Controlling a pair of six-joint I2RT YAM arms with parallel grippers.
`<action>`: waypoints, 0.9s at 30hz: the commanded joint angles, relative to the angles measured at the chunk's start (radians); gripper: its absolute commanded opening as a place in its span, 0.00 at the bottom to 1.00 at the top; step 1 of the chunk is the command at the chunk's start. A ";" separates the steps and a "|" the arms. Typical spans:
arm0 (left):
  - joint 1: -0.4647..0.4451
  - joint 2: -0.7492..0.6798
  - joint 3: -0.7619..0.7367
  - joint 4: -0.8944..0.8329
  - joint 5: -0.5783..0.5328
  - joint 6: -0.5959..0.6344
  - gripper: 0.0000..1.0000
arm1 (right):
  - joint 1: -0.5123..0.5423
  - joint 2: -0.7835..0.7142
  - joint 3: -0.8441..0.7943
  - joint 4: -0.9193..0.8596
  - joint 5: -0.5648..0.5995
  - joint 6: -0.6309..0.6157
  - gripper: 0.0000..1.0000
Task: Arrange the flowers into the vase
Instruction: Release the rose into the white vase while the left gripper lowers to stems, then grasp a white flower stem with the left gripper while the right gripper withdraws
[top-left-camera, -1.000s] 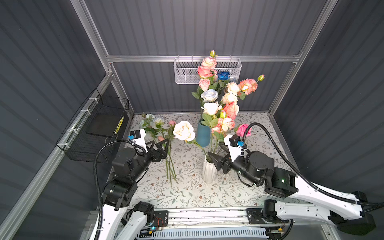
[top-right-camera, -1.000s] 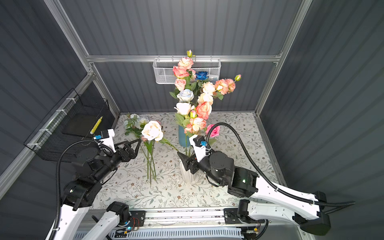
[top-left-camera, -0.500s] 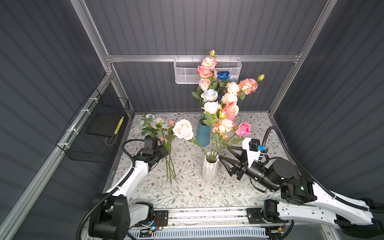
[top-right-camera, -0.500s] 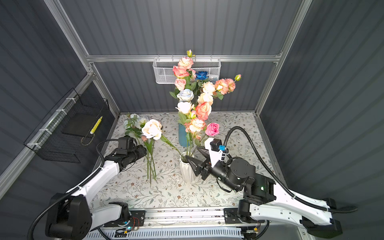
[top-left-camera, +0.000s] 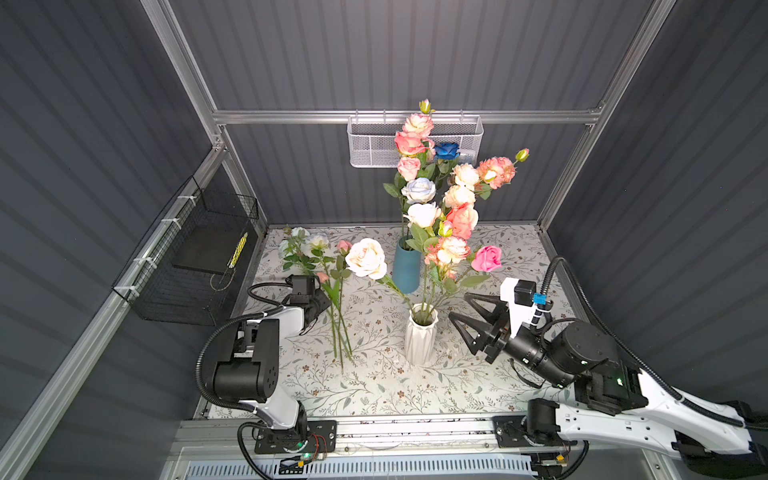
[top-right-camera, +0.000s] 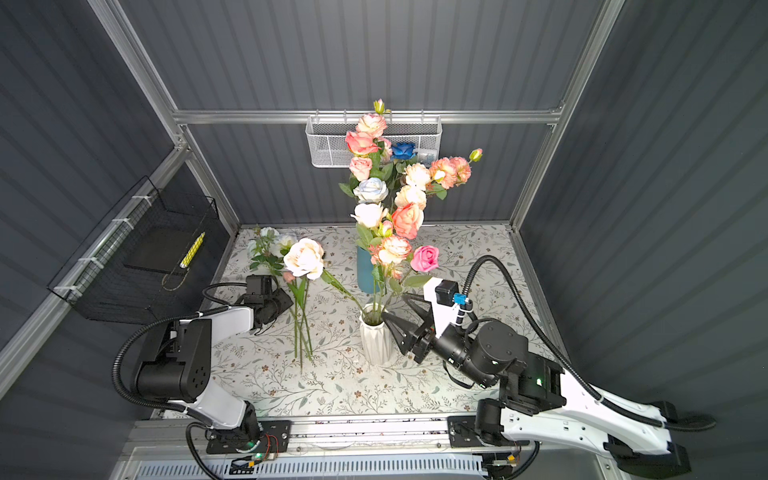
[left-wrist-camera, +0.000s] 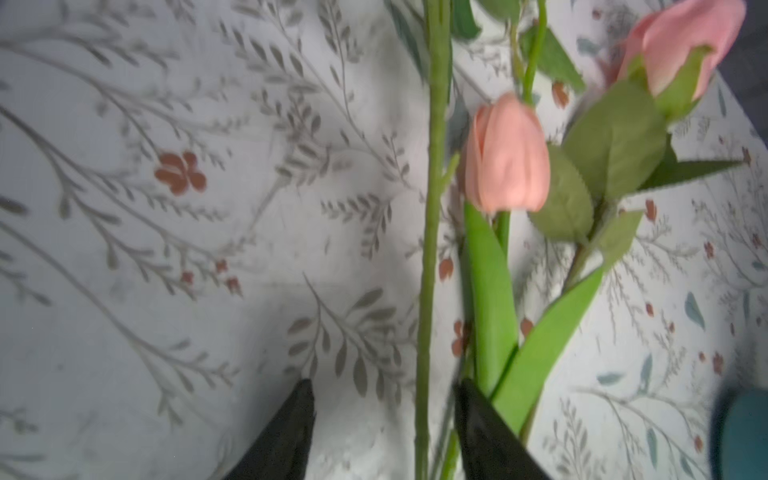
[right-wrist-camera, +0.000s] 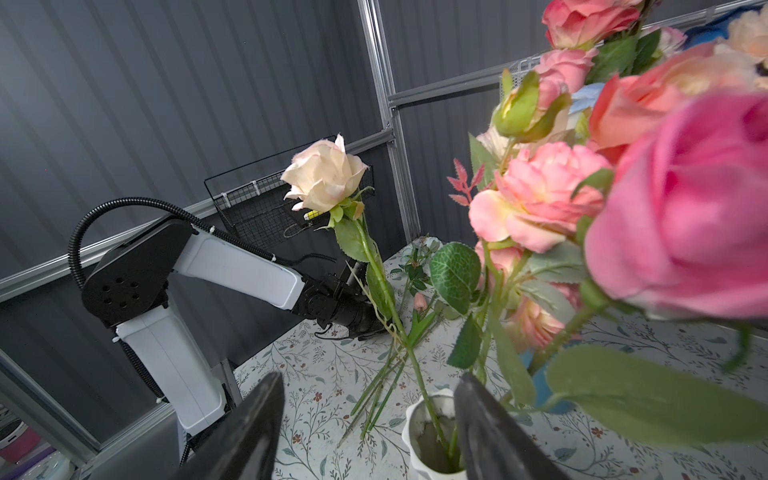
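A white ribbed vase (top-left-camera: 420, 338) (right-wrist-camera: 415, 424) stands mid-table holding a cream rose (top-left-camera: 366, 257), a peach bloom (top-left-camera: 451, 249) and a pink rose (top-left-camera: 486, 257). Behind it a teal vase (top-left-camera: 406, 266) holds a tall bunch of flowers (top-left-camera: 428, 191). More flowers lie on the cloth at the left, their stems (top-left-camera: 338, 328) side by side and a pink bud (left-wrist-camera: 505, 158) among them. My left gripper (top-left-camera: 323, 305) (left-wrist-camera: 382, 388) is down at these stems, its jaws apart with one green stem (left-wrist-camera: 426, 332) between them. My right gripper (top-left-camera: 458, 308) (right-wrist-camera: 370, 380) hangs open and empty just right of the white vase.
A black wire basket (top-left-camera: 195, 266) hangs on the left wall and a white mesh basket (top-left-camera: 374, 143) on the back rail. The floral cloth (top-left-camera: 374, 382) covers the table. An aluminium rail (top-left-camera: 415, 428) runs along the front edge.
My left arm has dropped from above down to the lying stems, its jaws narrowing. My right gripper has drawn back to the right from the white vase, leaving the pink rose standing in it.
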 joint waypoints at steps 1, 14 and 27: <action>-0.004 0.041 0.037 -0.011 -0.080 0.003 0.53 | 0.006 -0.019 0.000 -0.007 0.014 0.000 0.67; -0.002 -0.056 0.051 0.049 -0.133 0.011 0.00 | 0.008 -0.024 0.009 -0.016 0.023 -0.006 0.67; -0.082 -0.637 0.124 -0.150 -0.169 0.132 0.00 | 0.007 0.027 0.116 -0.041 -0.058 -0.056 0.74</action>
